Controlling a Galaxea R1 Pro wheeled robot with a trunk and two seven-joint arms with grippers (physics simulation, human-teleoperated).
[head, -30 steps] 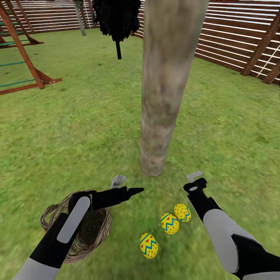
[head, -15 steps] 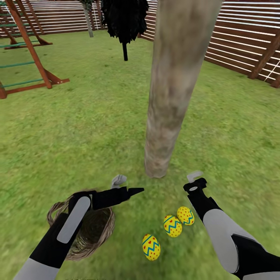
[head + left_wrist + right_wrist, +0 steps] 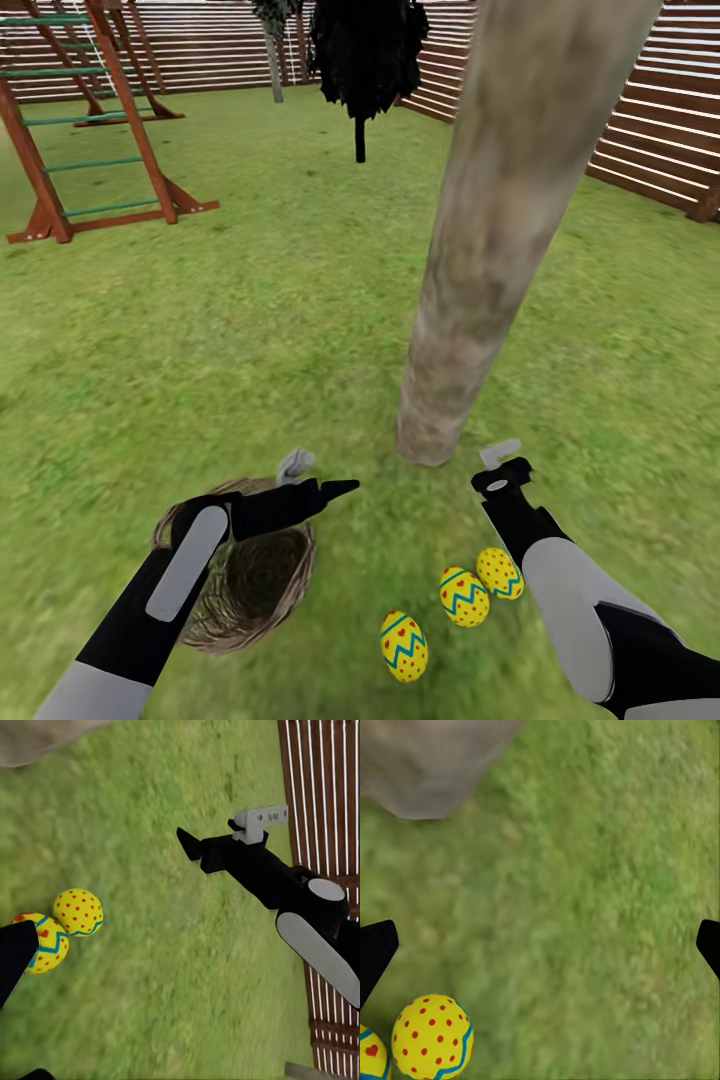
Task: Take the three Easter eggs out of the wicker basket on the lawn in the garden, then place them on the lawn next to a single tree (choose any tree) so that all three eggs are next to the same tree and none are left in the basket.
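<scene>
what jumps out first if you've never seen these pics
The thick pale tree trunk rising from the lawn dominates the middle of the head view. Just in front of its base, three yellow Easter eggs with blue zigzags lie on the grass beside the right arm. The brown wicker basket sits under the left arm, no egg visible in it.

Glossy painted eggs [image 3: 463,597], open-weave brown wicker basket [image 3: 240,585], rough mottled grey-brown bark on the tree [image 3: 500,230], matt mottled grass on the lawn [image 3: 250,330], slatted brown wood fence [image 3: 660,110], smooth black and grey plastic-looking arm shells [image 3: 570,600].
</scene>
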